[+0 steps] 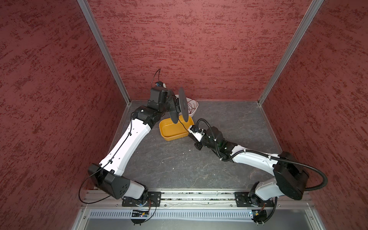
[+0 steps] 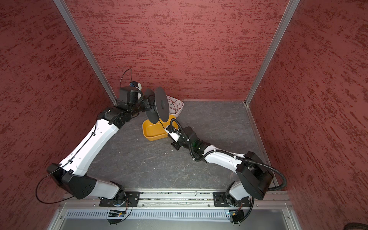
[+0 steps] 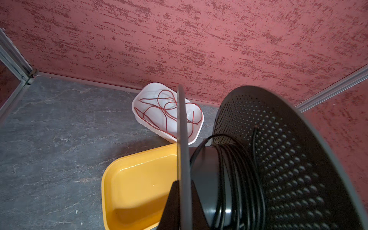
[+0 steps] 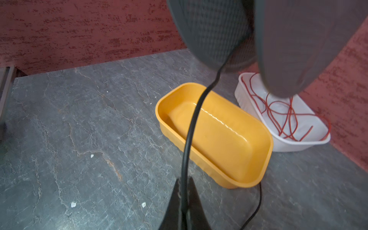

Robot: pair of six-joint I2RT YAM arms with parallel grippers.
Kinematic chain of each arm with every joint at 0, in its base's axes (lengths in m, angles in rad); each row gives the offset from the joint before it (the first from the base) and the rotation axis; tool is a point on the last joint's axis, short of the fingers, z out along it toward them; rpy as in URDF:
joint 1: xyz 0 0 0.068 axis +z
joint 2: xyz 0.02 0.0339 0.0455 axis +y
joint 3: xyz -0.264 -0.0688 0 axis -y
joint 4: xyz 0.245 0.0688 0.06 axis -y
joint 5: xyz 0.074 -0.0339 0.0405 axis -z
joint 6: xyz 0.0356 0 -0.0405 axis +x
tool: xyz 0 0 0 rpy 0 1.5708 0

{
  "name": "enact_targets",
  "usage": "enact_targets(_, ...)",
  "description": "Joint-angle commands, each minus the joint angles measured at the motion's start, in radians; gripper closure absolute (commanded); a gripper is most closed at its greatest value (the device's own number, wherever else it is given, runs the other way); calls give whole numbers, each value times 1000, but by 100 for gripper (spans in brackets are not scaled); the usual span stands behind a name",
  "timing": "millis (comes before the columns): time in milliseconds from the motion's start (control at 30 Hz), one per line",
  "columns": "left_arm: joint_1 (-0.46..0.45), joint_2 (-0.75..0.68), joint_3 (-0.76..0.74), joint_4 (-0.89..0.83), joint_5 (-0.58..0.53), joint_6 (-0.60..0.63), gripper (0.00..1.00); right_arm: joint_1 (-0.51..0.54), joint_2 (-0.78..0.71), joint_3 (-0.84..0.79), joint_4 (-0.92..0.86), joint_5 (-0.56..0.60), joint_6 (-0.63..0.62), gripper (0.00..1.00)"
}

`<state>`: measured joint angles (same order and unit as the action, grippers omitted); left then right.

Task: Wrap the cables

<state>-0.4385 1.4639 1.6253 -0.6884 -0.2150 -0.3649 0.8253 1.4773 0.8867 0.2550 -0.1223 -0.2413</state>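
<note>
A black spool [image 1: 183, 105] [image 2: 161, 103] hangs above the back of the table, over the trays. My left gripper [image 3: 184, 182] is shut on the rim of its thin flange [image 3: 182, 129]. The other flange [image 3: 282, 159] is perforated. The cables show as one thin black wire. Several turns of it [image 3: 239, 179] lie wound on the hub. From the spool the black cable [image 4: 191, 127] [image 1: 184, 127] runs down to my right gripper [image 4: 185, 180] [image 1: 190, 133], which is shut on it. A loose stretch [image 4: 258, 203] trails on the table by the yellow tray.
A yellow tray [image 1: 169, 135] [image 4: 159, 113] sits under the spool. Behind it, against the back wall, a white tray [image 1: 194, 112] [image 3: 137, 117] holds a tangle of thin red wire [image 3: 159, 111] [image 4: 278, 111]. Red walls close in three sides.
</note>
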Motion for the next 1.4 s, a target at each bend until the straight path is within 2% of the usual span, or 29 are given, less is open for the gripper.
enact_targets(0, -33, 0, 0, 53, -135, 68, 100, 14, -64, 67, -78, 9, -77, 100)
enact_targets(133, -65, 20, -4, 37, -203, 129, 100, 14, -106, 114, -136, 78, -84, 100)
enact_targets(267, -92, 34, -14, 32, -210, 196, 100, 13, -121, 177, -183, 178, -81, 100)
enact_targets(433, -168, 46, -24, 29, -244, 339, 98, 2, -126, 211, -131, 334, -80, 100)
enact_targets(667, -230, 58, -10, -1, -250, 389, 98, -29, -75, 350, -179, 473, -37, 100)
enact_targets(700, -234, 58, -8, -4, -250, 389, 98, -32, -60, 378, -196, 508, -32, 96)
enact_targets(800, -238, 57, 9, -25, -239, 382, 98, -57, -30, 449, -260, 555, 2, 95)
enact_targets(933, -243, 46, 23, -39, -209, 391, 98, -107, -3, 491, -307, 533, 53, 97)
enact_targets(1033, -249, 36, 25, -43, -191, 391, 98, -142, 11, 520, -352, 501, 74, 94)
enact_targets(1133, -250, 24, 21, -33, -175, 382, 98, -212, 5, 524, -373, 365, 142, 92)
enact_targets(1200, -251, 19, 17, -31, -169, 377, 98, -252, -2, 518, -373, 269, 172, 87)
enact_targets(1367, -254, 19, 28, -37, -148, 374, 98, -316, 13, 513, -380, 138, 206, 83)
